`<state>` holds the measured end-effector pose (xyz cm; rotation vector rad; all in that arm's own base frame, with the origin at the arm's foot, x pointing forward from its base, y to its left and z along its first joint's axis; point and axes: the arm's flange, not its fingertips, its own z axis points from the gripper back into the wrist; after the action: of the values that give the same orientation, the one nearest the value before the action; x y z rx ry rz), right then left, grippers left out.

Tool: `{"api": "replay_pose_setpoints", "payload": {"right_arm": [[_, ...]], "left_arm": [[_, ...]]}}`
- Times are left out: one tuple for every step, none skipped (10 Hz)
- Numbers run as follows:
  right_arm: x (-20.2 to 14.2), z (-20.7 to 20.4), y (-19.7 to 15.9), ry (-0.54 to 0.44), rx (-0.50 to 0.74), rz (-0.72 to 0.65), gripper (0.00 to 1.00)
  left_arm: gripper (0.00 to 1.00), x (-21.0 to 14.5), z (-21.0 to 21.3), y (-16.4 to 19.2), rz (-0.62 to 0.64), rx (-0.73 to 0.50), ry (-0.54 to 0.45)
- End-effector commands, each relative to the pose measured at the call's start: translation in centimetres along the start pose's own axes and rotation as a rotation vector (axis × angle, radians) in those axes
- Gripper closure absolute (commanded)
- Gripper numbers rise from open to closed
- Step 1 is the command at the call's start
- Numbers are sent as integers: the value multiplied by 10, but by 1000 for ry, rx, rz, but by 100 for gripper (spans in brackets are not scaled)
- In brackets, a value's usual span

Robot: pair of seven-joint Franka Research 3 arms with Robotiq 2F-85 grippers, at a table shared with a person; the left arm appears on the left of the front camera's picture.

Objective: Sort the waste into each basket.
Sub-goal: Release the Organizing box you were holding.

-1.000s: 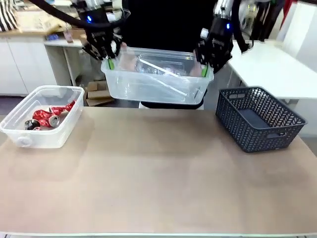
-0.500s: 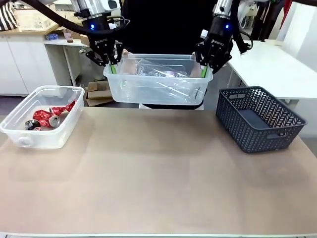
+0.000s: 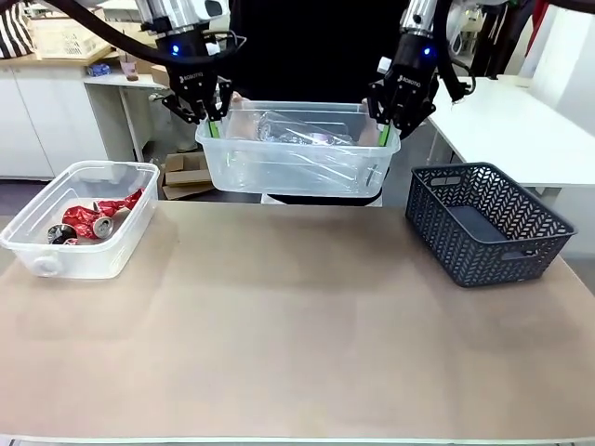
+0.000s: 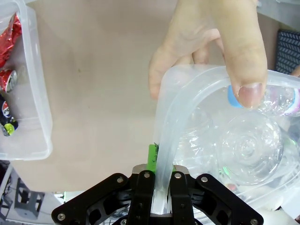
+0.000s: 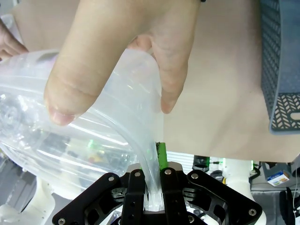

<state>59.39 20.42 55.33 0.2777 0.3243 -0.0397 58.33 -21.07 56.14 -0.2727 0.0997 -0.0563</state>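
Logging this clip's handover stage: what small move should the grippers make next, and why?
Probably open both and release the tub. The left gripper and right gripper clamp its rim in mid-air, while the person's hands grip that rim too, seemingly ready to take it.

The bottles in the lifted tub are just a clear jumble through the wall, can't count them or read a label. Left wrist cam cuts that tub off at the right edge, and the person's hand runs off the top. The right wrist cam crops the other hand too. The cans in the other tub overlap, so no clear count.
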Motion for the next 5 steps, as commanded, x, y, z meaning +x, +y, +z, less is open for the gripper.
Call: {"api": "replay_pose_setpoints", "payload": {"right_arm": [[-2,2,1,0,3,7,96],[-2,2,1,0,3,7,96],[-2,2,1,0,3,7,96],[-2,2,1,0,3,7,96],[-2,2,1,0,3,7,96]], "left_arm": [[96,-1,1,2,3,9,-9],[96,-1,1,2,3,9,-9],[96,-1,1,2,3,9,-9],[96,-1,1,2,3,9,-9],[96,-1,1,2,3,9,-9]]}}
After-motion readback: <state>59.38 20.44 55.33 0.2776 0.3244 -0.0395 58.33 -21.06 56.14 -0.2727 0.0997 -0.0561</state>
